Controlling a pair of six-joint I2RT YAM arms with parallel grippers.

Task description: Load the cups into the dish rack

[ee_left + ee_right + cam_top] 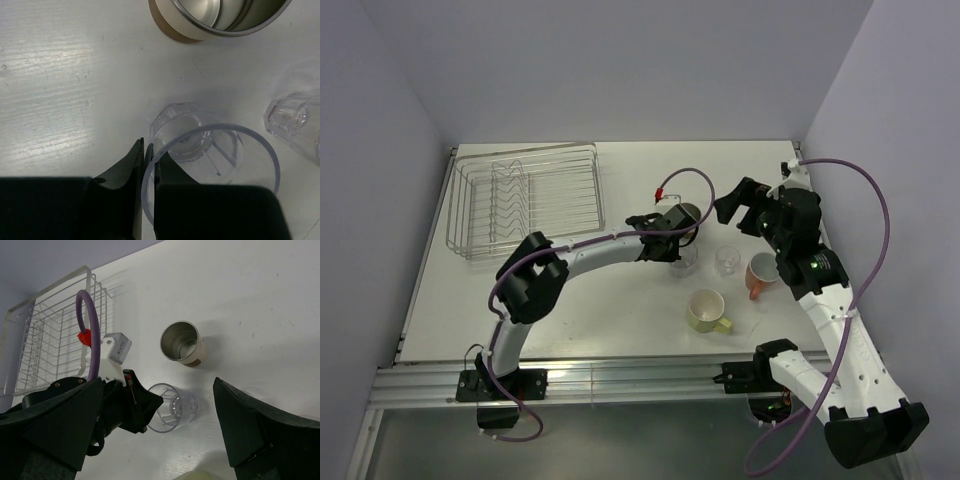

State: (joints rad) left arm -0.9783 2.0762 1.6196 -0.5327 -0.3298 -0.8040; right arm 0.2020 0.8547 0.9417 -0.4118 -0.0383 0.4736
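Rack empty, five cups right of it; left claw clenched on glass rim; right claw released.

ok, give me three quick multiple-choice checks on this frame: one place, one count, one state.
1. Where is the dish rack in the top view?
A. far left
B. near right
C. between the arm bases

2. How many clear glasses are out?
A. one
B. two
C. four

3. The left gripper is:
A. open over the rack
B. shut on a mug handle
C. shut on a clear glass's rim

Answers:
1 A: the top view shows it at the far left.
2 B: the left wrist view shows one in the grip and one beside it.
3 C: it is closed on the rim, with the glass wall between its tips.
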